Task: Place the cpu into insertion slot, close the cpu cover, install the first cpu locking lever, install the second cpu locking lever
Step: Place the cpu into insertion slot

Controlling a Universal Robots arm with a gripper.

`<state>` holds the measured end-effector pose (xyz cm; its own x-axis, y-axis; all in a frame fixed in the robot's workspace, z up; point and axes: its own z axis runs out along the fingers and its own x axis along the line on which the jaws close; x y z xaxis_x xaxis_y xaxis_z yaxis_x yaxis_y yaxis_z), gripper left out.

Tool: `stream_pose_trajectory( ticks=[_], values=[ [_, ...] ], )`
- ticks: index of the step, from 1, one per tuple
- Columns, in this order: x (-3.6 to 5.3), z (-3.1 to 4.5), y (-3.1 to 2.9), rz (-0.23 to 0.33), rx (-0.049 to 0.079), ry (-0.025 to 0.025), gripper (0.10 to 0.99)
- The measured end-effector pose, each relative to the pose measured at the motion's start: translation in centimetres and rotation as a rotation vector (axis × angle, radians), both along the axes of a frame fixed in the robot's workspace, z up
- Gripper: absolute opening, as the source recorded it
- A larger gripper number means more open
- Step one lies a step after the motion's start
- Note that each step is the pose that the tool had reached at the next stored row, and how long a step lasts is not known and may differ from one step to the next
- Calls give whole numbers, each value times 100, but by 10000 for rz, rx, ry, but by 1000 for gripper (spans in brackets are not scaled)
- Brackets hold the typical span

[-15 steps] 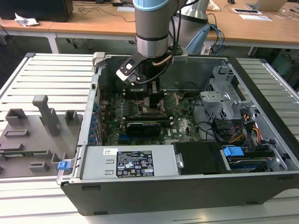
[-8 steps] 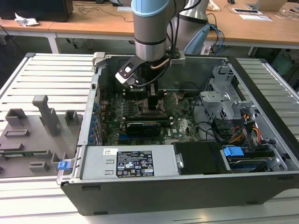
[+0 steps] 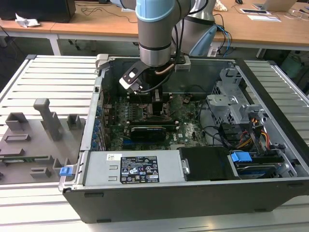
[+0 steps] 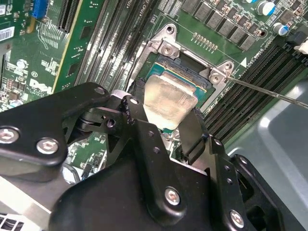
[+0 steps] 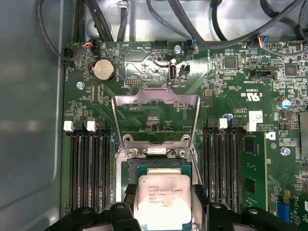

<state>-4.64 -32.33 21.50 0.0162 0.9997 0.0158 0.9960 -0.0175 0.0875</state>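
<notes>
My gripper (image 5: 163, 204) is shut on the cpu (image 5: 163, 199), a pale silver square chip pinched between two black fingers (image 5: 131, 199). In the second wrist view the cpu (image 4: 168, 98) hangs slightly tilted just over the insertion slot (image 4: 185, 72), whose dark centre and metal rim show past the chip's far edge. The cpu cover (image 5: 156, 97), a thin silver frame, stands swung open. A thin wire lever (image 4: 269, 92) sticks out from a corner of the socket, unlatched. In the exterior view my gripper (image 3: 157, 107) reaches down into the open computer case.
Long black memory slots (image 5: 89, 168) flank the socket on both sides. A black card (image 3: 147, 131) lies across the board nearer the power supply (image 3: 137, 169). The drive cage (image 3: 231, 104) and cables (image 3: 256, 135) fill the exterior view's right. A grey fixture plate (image 3: 29, 140) lies outside the case.
</notes>
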Motion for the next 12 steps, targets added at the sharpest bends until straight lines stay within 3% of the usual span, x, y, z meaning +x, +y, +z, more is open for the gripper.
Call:
stream_pose_trajectory(
  ticks=[12],
  values=[
    [0, -84, 32, -76, 1, -1, 529]
  ],
)
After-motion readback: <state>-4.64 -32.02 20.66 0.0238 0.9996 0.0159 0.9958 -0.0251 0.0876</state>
